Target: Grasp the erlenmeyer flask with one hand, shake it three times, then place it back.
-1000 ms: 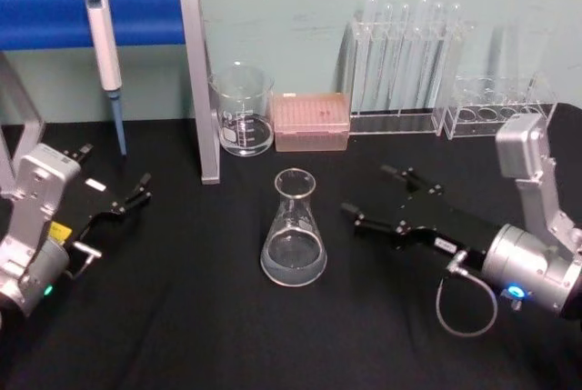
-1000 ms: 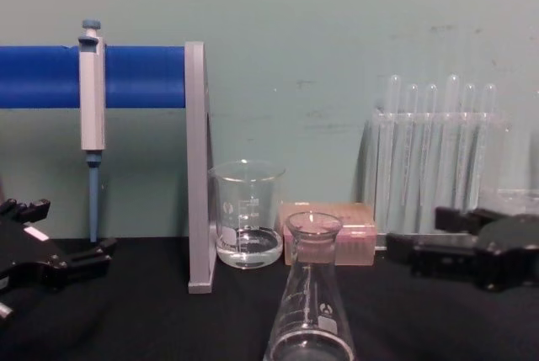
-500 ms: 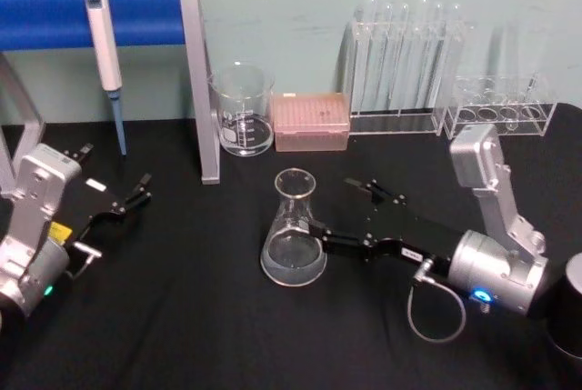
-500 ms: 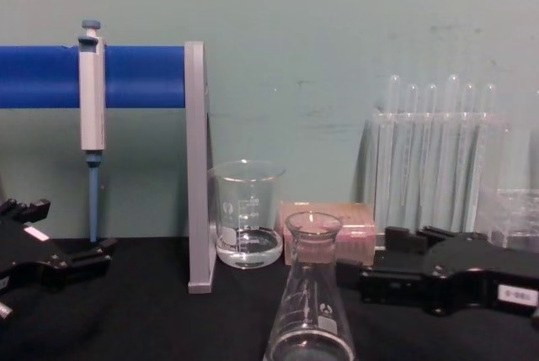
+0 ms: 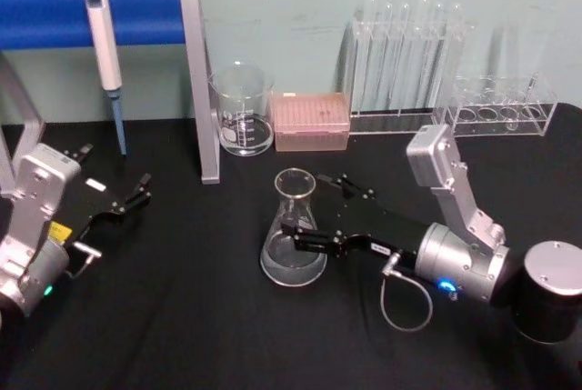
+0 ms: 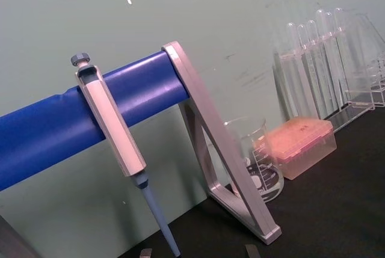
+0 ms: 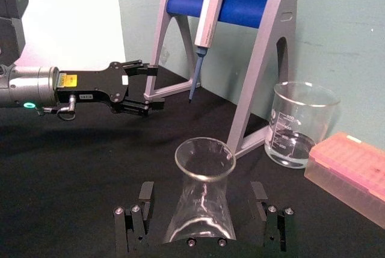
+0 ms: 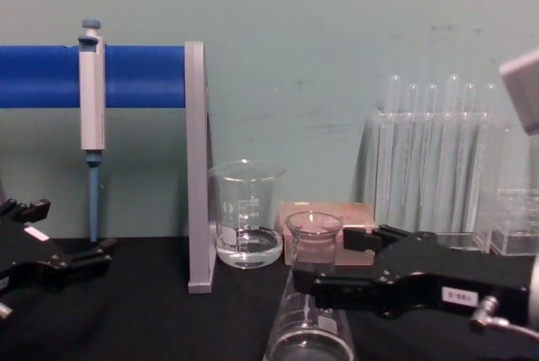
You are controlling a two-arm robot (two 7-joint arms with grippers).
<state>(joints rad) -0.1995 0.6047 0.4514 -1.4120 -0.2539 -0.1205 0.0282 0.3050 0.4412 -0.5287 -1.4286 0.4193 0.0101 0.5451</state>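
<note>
Fingers (image 7: pixel 137 228) on my right hand (image 5: pixel 305 205) are spread, one each side of the erlenmeyer flask (image 5: pixel 294 231), bracketing the cone below the neck. Right wrist view has a gap on both sides, so no contact as far as I can tell. Flask stands upright on the black counter (image 5: pixel 182 317), about mid-scene, near of the beaker (image 5: pixel 242 110) and the pink tip box (image 5: pixel 312 121). Left hand (image 7: pixel 150 87) is parked at the left side of the counter, fingers apart, holding nothing, well apart from the flask.

Progress, my read: approach is nearly done, grasp is not. No shake has started, since the flask sits flat on the counter. Left to do: finish moving in, close on the glass, lift, three shakes, set it back on the same spot, release. Cone is slick and tapered, so I'd expect it to slip down out of the pinch if I close too lightly.
</note>
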